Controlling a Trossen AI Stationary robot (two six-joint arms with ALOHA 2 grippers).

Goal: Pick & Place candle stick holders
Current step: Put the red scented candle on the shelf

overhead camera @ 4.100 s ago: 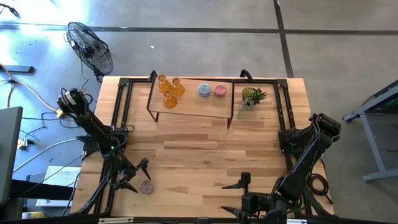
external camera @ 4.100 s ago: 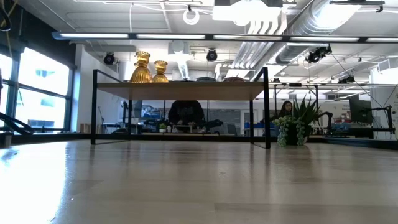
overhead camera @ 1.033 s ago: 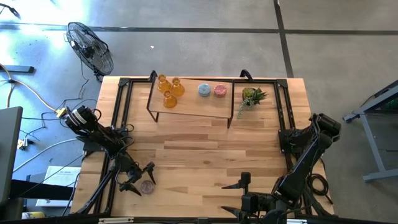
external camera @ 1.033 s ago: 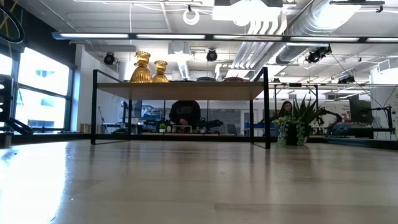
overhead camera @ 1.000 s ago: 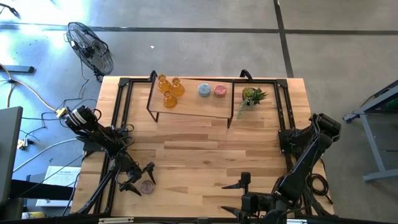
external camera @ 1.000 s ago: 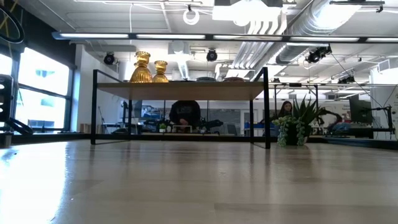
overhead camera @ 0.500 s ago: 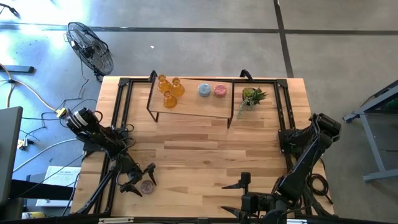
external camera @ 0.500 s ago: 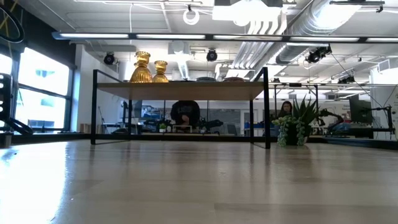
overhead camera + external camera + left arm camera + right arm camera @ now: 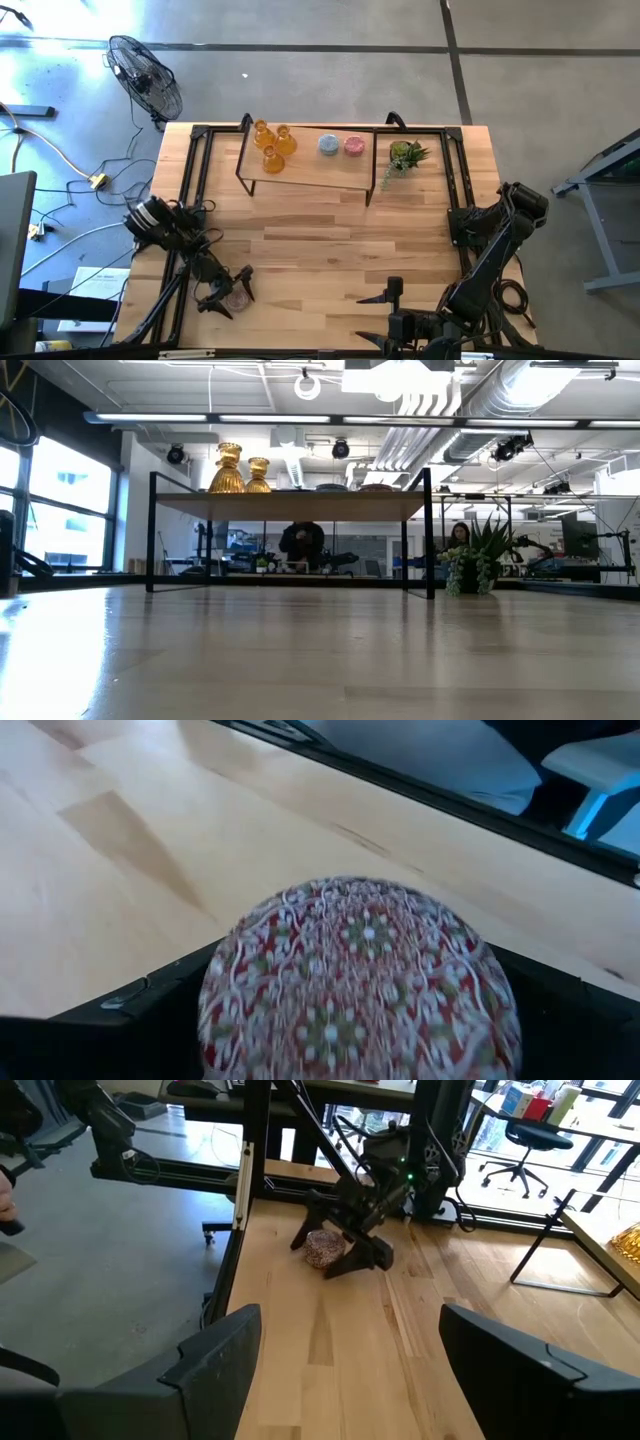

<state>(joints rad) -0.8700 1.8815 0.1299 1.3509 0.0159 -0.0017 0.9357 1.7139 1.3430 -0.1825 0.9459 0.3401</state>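
In the lower left of the high view, the left claw (image 9: 232, 292) is sitting low over the worktop (image 9: 320, 240) with its fingers spread wide around the mauve candle stick holder (image 9: 235, 297), which is filling the left wrist view between the dark fingers (image 9: 130, 1005). The other five candle stick holders are standing on the raised shelf (image 9: 310, 170) at upper centre: three amber ones (image 9: 270, 145) to the left, the blue-grey one (image 9: 328, 144) and the pink one (image 9: 354, 145) beside them. The right claw (image 9: 392, 300) is waiting open at the bottom centre-right.
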